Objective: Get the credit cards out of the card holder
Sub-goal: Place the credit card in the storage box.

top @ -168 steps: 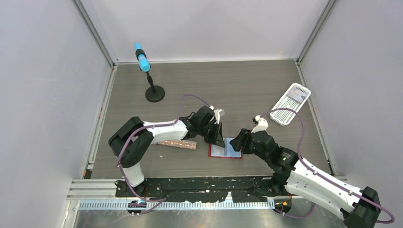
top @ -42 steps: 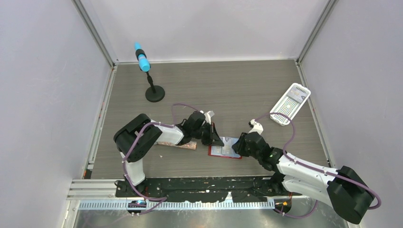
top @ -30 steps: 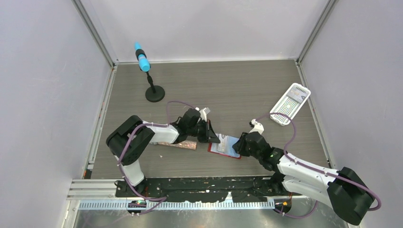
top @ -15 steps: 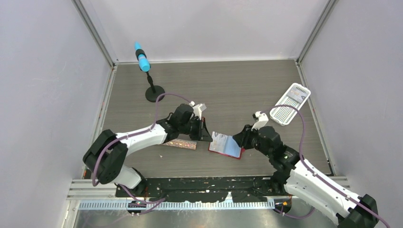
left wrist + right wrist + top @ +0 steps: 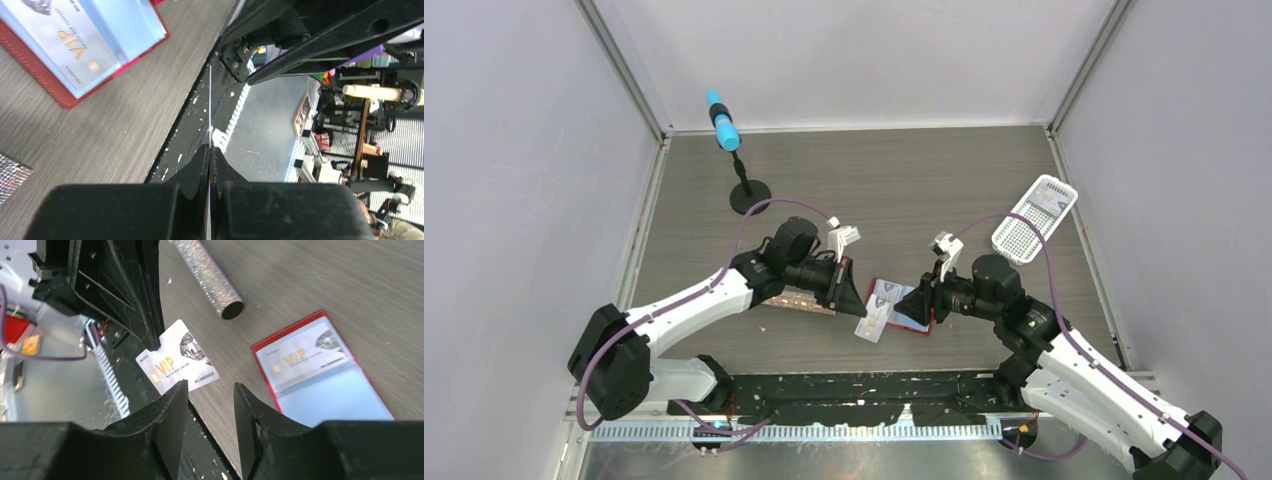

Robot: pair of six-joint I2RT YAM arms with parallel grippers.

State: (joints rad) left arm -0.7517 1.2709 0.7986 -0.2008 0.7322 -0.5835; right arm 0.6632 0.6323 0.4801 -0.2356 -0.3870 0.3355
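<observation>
The red card holder [image 5: 908, 322] lies open on the table, its light blue pockets up, and one pale credit card [image 5: 299, 359] sits in its pocket. My left gripper [image 5: 852, 298] is shut on another credit card [image 5: 874, 322], held just off the holder's left side. In the left wrist view that card [image 5: 210, 100] shows edge-on as a thin line between the closed fingers, with the holder [image 5: 85, 47] at upper left. My right gripper [image 5: 917, 298] hovers over the holder's right part, open and holding nothing. In the right wrist view the held card [image 5: 177, 362] hangs left of my right gripper [image 5: 210, 390].
A glittery tube [image 5: 799, 298] lies left of the holder, under the left arm. A white perforated basket [image 5: 1034, 218] sits at the right rear. A black stand with a blue top [image 5: 724, 128] is at the left rear. The table's near edge and black rail [image 5: 854, 385] run close below the card.
The left gripper has drawn a card out of the holder and carried it left and toward the near edge. The right gripper is opening and has lifted back from the holder.
</observation>
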